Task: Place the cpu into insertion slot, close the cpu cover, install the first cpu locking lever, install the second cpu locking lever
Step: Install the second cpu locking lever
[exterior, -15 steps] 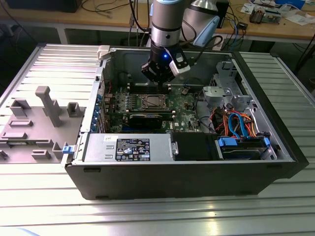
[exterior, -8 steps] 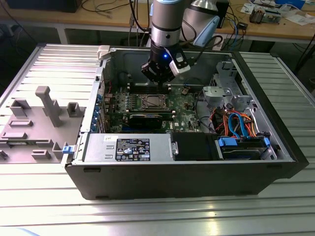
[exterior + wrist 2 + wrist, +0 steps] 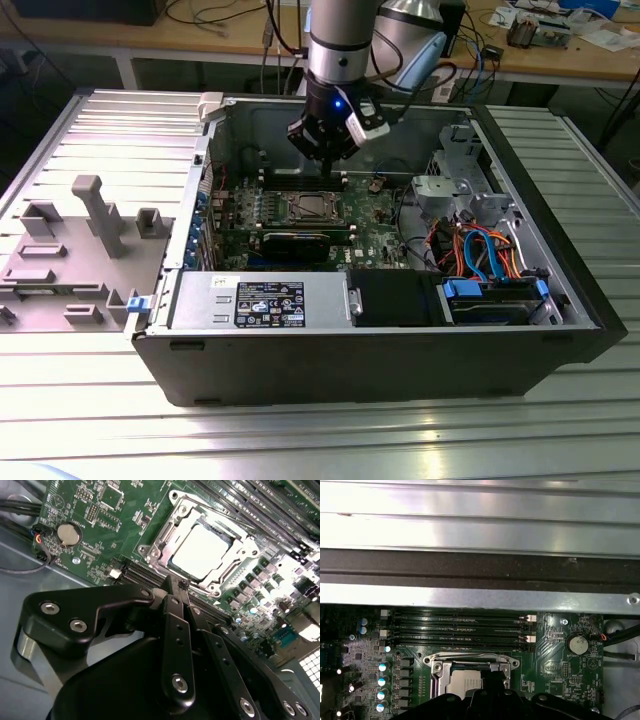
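- Second wrist view: the black gripper (image 3: pixel 176 587) fills the foreground, jaws pinched narrow and holding nothing, tips just short of the cpu cover (image 3: pixel 200 547) at its 7 o'clock edge. The cpu (image 3: pixel 202 550) lies flat in the insertion slot (image 3: pixel 159 555), framed by the cover's window.
- First wrist view: the slot (image 3: pixel 470 667) sits below the memory sticks (image 3: pixel 455 627).
- Exterior view: the arm hangs over the motherboard (image 3: pixel 375 215) inside the open case (image 3: pixel 560 300); the levers likely want a steady, square press.

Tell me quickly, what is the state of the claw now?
Claw: closed, holding nothing, above the cpu seated in the insertion slot.
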Action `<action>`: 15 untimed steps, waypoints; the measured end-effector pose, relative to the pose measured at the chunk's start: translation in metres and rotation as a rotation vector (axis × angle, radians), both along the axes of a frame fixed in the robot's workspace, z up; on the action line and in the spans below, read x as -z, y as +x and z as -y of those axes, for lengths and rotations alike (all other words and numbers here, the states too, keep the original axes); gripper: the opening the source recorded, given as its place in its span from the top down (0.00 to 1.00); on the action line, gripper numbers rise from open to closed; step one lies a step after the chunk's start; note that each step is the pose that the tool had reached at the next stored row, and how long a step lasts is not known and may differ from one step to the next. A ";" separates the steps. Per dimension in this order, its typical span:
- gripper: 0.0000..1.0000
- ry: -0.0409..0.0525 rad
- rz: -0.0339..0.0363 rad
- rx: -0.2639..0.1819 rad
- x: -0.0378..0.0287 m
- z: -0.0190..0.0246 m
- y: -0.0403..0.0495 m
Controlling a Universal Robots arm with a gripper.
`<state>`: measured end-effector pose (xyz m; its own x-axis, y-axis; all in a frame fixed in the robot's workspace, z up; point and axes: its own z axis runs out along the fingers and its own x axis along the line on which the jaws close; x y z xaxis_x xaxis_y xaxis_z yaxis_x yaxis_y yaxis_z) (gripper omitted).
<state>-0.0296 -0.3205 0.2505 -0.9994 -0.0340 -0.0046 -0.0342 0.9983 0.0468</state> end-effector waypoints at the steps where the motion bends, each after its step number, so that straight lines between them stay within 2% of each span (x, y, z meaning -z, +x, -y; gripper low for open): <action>1: 0.89 -0.0008 0.0000 0.000 0.0000 0.0009 0.0000; 10: 0.89 -0.0100 0.0000 0.000 0.0006 0.0102 0.0000; 15: 0.89 -0.0108 0.0000 0.000 0.0005 0.0105 0.0000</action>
<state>-0.0296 -0.3311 0.2499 -0.9994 -0.0341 -0.0042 -0.0342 0.9988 0.0361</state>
